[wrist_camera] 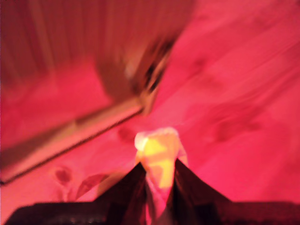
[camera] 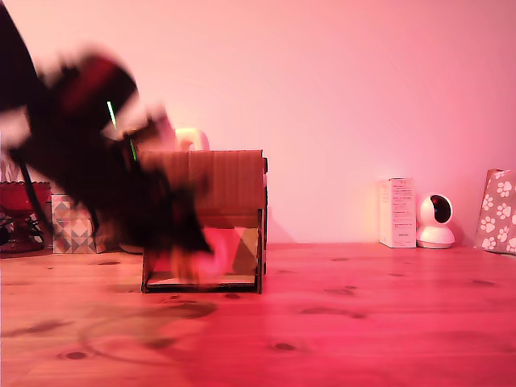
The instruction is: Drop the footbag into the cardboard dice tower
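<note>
Right now arm's a dark motion-blurred mass at exterior view's left, reaching down w/ gripper [camera: 187, 260] low in front of cardboard dice tower [camera: 230, 181], near wooden table [camera: 363, 314]. Wrist view: fingers [wrist_camera: 129, 190] pinch the footbag [wrist_camera: 158, 157] betw. their tips, bag sticking out past them, tower's edge just beyond.

A wooden table [camera: 387, 314] with dark knots fills the foreground under pink light. At the back on the exterior view's right stand a tall white box [camera: 397, 212], a round white camera [camera: 436, 221] just beside it, and a bag with paw prints [camera: 498, 211] at the edge. On the exterior view's left sits a patterned tissue box [camera: 72, 228] beside a dark red basket [camera: 20, 214].
</note>
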Robot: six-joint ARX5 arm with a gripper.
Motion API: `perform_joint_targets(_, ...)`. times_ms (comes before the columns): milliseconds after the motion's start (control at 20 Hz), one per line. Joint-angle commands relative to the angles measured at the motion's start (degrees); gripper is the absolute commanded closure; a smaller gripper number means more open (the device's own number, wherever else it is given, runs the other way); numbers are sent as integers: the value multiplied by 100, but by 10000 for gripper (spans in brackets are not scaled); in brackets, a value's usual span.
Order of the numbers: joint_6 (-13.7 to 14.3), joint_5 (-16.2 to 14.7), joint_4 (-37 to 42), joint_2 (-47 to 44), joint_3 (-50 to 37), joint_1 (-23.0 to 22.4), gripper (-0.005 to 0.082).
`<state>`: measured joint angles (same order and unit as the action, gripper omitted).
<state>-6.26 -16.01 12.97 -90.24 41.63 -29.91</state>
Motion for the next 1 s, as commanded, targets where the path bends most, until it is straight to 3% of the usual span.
perform_joint_targets(0, 26, -28, -262, 341, -17, -9, 700)
perform_joint_targets(250, 28, -17, -595, 1541, -17, -9, 700)
perform_joint_targets(450, 284, 48, 42, 2081, -15, -2, 700)
perform_joint_targets(650, 538, 522, 754, 2041, 92, 15, 700)
perform_joint_targets(950, 535, 487, 28, 1316, 1241, 378, 694)
